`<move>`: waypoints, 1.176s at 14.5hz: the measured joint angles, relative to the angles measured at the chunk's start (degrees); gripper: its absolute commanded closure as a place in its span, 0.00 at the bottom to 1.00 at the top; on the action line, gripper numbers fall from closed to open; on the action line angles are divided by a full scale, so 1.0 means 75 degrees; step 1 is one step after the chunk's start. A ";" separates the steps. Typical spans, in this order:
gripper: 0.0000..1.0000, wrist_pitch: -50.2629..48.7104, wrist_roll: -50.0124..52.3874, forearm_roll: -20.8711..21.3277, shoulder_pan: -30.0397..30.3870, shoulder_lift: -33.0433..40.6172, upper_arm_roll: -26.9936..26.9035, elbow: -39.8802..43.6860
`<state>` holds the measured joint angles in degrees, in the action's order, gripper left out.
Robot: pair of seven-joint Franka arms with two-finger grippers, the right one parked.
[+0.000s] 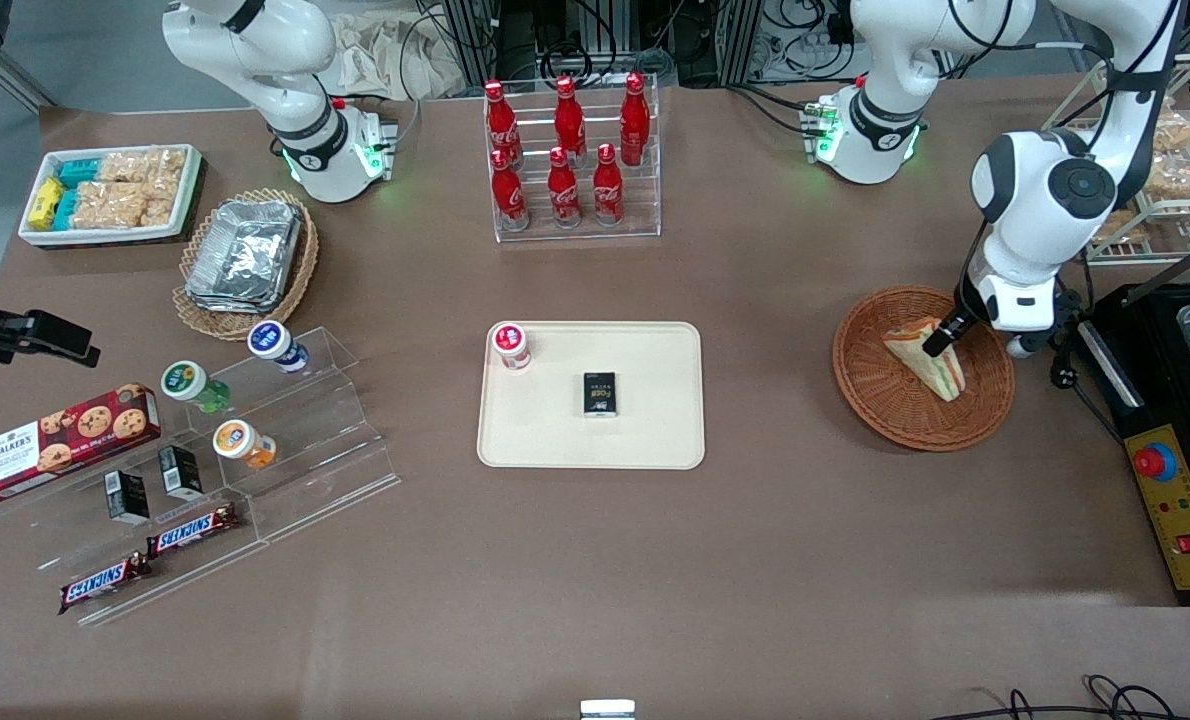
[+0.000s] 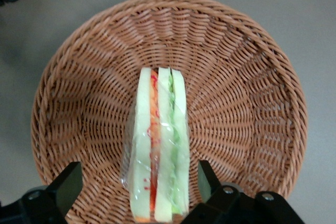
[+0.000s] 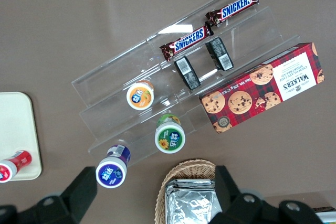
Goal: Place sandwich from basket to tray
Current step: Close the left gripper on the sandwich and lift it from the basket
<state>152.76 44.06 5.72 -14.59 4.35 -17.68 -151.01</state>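
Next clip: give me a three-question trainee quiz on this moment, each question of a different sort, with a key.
1. True or false: the sandwich lies in the basket.
2. The gripper is: A) open, straddling the sandwich; B) shut on it; C) over the tray.
3. Fill in: the tray holds a red-capped bottle and a small black ____.

Key: 1 true; 2 A; 3 box.
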 measured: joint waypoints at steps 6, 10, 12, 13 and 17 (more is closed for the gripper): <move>0.02 0.0671 -0.0060 0.0005 0.0026 -0.0472 0.0003 -0.0233; 0.02 0.0722 -0.0060 0.0005 0.0019 -0.0526 0.0014 -0.0240; 0.02 0.0733 -0.0060 0.0005 0.0018 -0.0545 0.0017 -0.0248; 0.02 0.0734 -0.0060 0.0004 0.0017 -0.0561 0.0018 -0.0255; 0.59 0.0790 -0.0060 0.0004 -0.0018 -0.0781 0.0055 -0.0275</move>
<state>158.69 43.61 5.76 -14.73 -1.51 -17.27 -153.07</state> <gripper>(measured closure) 0.031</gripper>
